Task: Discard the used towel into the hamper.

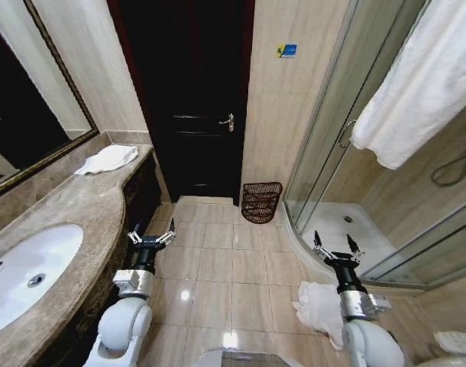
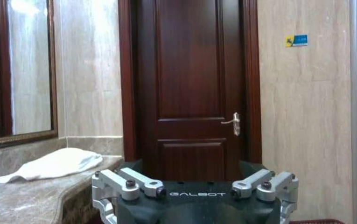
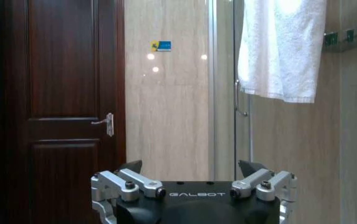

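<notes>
The crumpled white towel [image 1: 317,307] lies on the glossy beige tiled floor [image 1: 218,264], just beside the right arm and below and behind its tips, at the foot of the curved glass shower enclosure [image 1: 325,153]. The right end effector [image 1: 338,250] is held level, aimed forward, fingers spread and grasping nothing; the left end effector [image 1: 150,238] hangs beside the marble tabletop [image 1: 61,210], likewise released and empty. The right arm is clearly the nearer, so the pickup likely turns on dropping that end effector down and back toward the heap, which has no clear long axis. The dark red-brown wire hamper [image 1: 261,201] stands ahead against the wall, between the dark wooden door [image 1: 189,99] and the shower glass.

The floor towel appears in the head view, while both wrist cameras look forward over their fingers. The left wrist view does catch a second, folded white towel [image 2: 52,164] on the tabletop (probably not the used one).
</notes>
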`<state>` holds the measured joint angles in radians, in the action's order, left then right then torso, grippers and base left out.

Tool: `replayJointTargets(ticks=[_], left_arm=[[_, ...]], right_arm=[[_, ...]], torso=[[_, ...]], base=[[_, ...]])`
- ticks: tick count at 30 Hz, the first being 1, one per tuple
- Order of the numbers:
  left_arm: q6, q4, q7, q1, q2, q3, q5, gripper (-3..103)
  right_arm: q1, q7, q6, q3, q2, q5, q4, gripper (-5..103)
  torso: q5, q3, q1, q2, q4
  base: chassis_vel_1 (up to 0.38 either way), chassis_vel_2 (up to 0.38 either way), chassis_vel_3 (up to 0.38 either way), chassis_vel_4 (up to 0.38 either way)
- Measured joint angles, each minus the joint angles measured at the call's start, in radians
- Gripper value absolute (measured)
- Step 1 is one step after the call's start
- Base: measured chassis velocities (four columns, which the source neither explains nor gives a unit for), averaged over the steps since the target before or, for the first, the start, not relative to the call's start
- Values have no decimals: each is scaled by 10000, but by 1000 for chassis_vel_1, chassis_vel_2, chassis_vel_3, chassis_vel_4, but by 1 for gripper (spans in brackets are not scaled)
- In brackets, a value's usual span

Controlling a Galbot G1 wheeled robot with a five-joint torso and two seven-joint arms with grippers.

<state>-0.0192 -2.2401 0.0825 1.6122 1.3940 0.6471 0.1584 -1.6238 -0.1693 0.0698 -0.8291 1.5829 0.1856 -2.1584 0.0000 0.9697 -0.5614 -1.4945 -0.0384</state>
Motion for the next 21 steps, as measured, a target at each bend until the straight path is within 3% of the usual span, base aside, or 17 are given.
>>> replayJointTargets(ticks=[7,21], left_arm=[[1,2,-27,-8,46,-27,-12,100],[-7,0,-64,8,56,-49,-57,100]], right_arm=[[-71,174,-658,-28,-37,-149,-145,100],[-42,174,-499,-43,34,-91,-144,100]], torso=[[0,0,0,0,0],[0,0,0,0,0]], base=[[0,0,0,0],[0,0,0,0]])
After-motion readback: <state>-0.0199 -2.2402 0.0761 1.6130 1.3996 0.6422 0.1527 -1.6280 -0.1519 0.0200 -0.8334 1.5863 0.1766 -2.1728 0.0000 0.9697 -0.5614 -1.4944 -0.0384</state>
